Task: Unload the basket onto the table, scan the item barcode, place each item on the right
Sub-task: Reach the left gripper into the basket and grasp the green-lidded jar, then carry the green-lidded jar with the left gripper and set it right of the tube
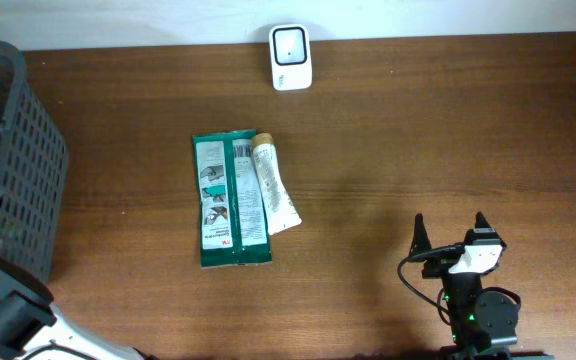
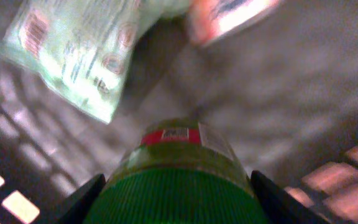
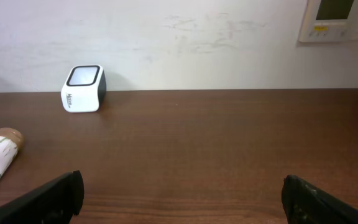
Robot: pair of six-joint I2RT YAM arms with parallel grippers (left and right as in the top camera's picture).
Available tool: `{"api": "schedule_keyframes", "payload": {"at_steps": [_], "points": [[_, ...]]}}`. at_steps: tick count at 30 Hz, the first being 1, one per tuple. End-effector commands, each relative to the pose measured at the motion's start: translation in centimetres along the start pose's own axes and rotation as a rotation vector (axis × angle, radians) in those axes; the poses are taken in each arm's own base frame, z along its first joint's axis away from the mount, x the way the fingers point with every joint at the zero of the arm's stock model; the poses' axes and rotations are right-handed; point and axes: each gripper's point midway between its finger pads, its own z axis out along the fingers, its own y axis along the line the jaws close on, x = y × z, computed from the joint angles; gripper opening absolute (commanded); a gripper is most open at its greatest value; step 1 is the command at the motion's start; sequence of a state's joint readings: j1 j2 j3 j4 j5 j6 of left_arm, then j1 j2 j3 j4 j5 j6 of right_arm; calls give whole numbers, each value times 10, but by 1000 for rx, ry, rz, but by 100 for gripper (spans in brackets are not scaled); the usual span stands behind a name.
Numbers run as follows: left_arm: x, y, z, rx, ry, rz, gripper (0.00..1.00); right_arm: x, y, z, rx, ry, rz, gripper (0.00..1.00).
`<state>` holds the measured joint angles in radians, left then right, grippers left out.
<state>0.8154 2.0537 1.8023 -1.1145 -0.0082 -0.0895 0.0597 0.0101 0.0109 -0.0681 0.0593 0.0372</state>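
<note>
- The left gripper (image 2: 178, 180) is down inside the dark grey plastic mesh basket (image 1: 23, 150) at the left edge of the overhead frame. Its fingers (image 2: 82, 202) stand on either side of the ribbed lid of a green-lidded jar with a red-banded label (image 2: 173, 196), low in the centre of the left wrist frame. They press on the lid and grip it.
- A hold on the round lid alone looks weak to me. The jar could pivot or slip out on the lift and fall back into the basket.
- A pale green crinkled packet (image 2: 73, 56) at upper left and a red-and-white packet (image 2: 229, 15) at the top edge lie near the jar but apart from it. A tilted lift could snag them or knock the jar against the basket wall.
- A small printed code (image 2: 174, 132) sits on the red band, too blurred to read. Held by the lid, the jar could reach the white box-shaped barcode scanner (image 1: 290, 57), at top centre of the overhead frame, with that code turned away, which would give no read.
- A flat green foil packet (image 1: 223, 205) and a white tube with a tan cap (image 1: 275, 185) lie touching at mid-table. A low carry towards the scanner might clip them.
- The right gripper (image 1: 451, 232) rests at lower right with its fingers wide apart and nothing between them. It is well apart from everything, so it is unlikely to collide but is too far away to catch a drop.
</note>
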Motion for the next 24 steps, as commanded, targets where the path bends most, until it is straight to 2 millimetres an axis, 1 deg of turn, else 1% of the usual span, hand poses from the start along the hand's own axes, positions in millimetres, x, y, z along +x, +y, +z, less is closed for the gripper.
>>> {"api": "schedule_keyframes", "payload": {"at_steps": [1, 2, 3, 4, 6, 7, 8, 10, 11, 13, 14, 15, 17, 18, 19, 20, 22, 23, 24], "points": [[-51, -40, -79, 236, -190, 16, 54, 2, 1, 0, -4, 4, -3, 98], [-62, -50, -105, 285, -243, 27, 55, 2, 1, 0, -4, 4, -3, 98], [-74, -69, -156, 360, -341, 67, 56, 2, 1, 0, -4, 4, -3, 98], [-77, -79, -178, 392, -386, 92, 56, 2, 1, 0, -4, 4, -3, 98], [-74, -112, -239, 496, -496, 175, 56, 2, 1, 0, -4, 4, -3, 98], [-66, -138, -273, 565, -558, 242, 55, 2, 1, 0, -4, 4, -3, 98], [-55, -161, -299, 620, -599, 301, 55, 2, 1, 0, -4, 4, -3, 98], [-29, -199, -331, 694, -640, 401, 56, 2, 1, 0, -4, 4, -3, 98], [-5, -229, -347, 743, -643, 475, 56, 2, 1, 0, -4, 4, -3, 98], [21, -259, -354, 787, -618, 546, 56, 2, 1, 0, -4, 4, -3, 98], [54, -295, -352, 803, -575, 638, 56, 2, 1, 0, -4, 4, -3, 98], [83, -326, -347, 798, -546, 727, 56, 2, 1, 0, -4, 4, -3, 98], [122, -361, -340, 800, -505, 831, 57, 2, 1, 0, -4, 4, -3, 99], [147, -381, -332, 786, -472, 889, 57, 2, 1, 0, -4, 4, -3, 98], [167, -395, -324, 773, -443, 931, 58, 2, 1, 0, -4, 4, -3, 98], [195, -414, -308, 744, -397, 993, 59, 2, 1, 0, -4, 4, -3, 98], [239, -439, -279, 698, -309, 1086, 58, 2, 1, 0, -4, 4, -3, 98], [260, -449, -261, 661, -266, 1131, 59, 2, 1, 0, -4, 4, -3, 98], [273, -454, -248, 626, -242, 1159, 59, 2, 1, 0, -4, 4, -3, 98]]}}
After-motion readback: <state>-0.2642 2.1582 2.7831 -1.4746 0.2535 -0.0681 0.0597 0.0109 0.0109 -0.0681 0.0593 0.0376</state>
